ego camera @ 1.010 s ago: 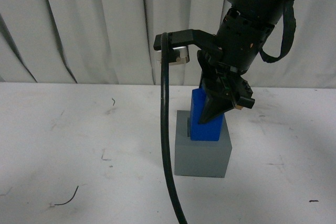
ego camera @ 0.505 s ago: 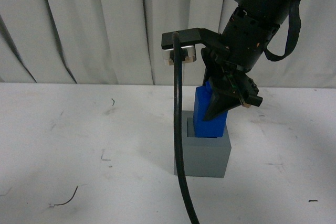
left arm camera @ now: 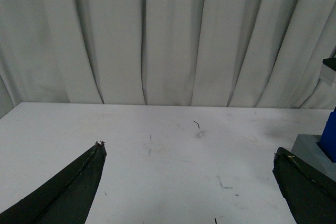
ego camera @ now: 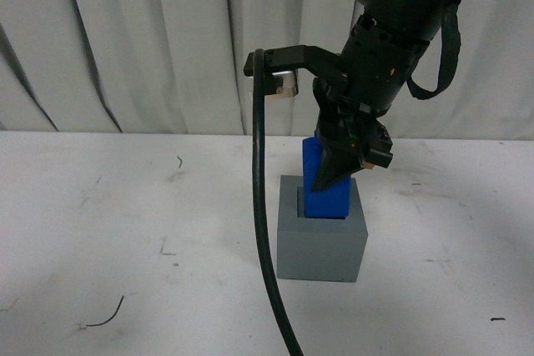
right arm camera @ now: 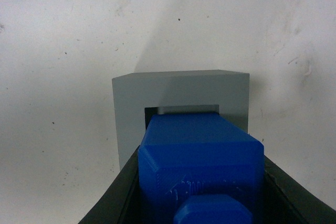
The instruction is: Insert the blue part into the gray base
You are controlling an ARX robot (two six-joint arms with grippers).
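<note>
The right gripper [ego camera: 340, 174] is clamped on the blue part [ego camera: 325, 198], with the knob end toward the wrist. The part stands near upright, its lower end at or just inside the recess [right arm camera: 156, 110] of the gray base [ego camera: 321, 248] directly beneath. A sliver of recess shows along two sides. The move therefore looks to be straight down the long axis. The left gripper [left arm camera: 187, 153] is wide open, empty and well aside.

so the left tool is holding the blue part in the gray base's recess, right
No: the right tool holds the blue part in the recess of the gray base, as the right wrist view shows. The left tool is open and empty.
</note>
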